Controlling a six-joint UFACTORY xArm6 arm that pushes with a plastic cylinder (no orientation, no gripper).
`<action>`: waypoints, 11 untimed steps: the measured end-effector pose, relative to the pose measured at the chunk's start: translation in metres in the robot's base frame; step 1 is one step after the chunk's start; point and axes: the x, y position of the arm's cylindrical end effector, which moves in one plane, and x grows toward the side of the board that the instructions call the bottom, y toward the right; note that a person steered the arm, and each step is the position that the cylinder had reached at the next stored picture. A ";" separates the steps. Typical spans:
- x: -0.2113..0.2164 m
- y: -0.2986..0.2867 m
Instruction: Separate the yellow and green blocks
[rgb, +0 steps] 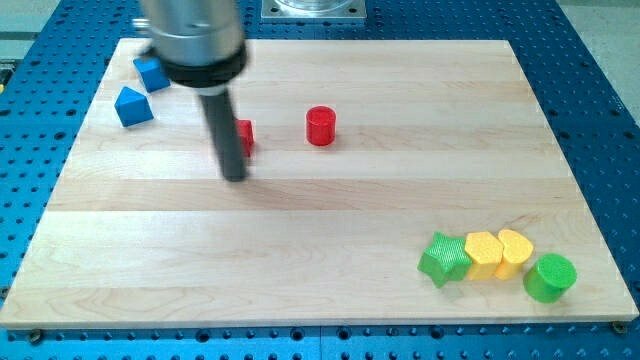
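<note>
two blue blocks (134, 105), two red blocks (321, 126), two yellow blocks (484, 255), two green blocks (445, 259)

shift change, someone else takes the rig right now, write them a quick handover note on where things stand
My tip is down on the board at the view's upper left, just left of a partly hidden red block, far from the job's blocks.
Job's blocks sit in a touching row at the view's bottom right: green star, yellow block, yellow heart, green cylinder.
Done: nothing, yellow and green are still bunched.
Left: cross over and push the greens away from the yellows.
</note>
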 end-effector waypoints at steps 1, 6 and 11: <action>-0.002 -0.112; 0.053 0.259; 0.101 0.204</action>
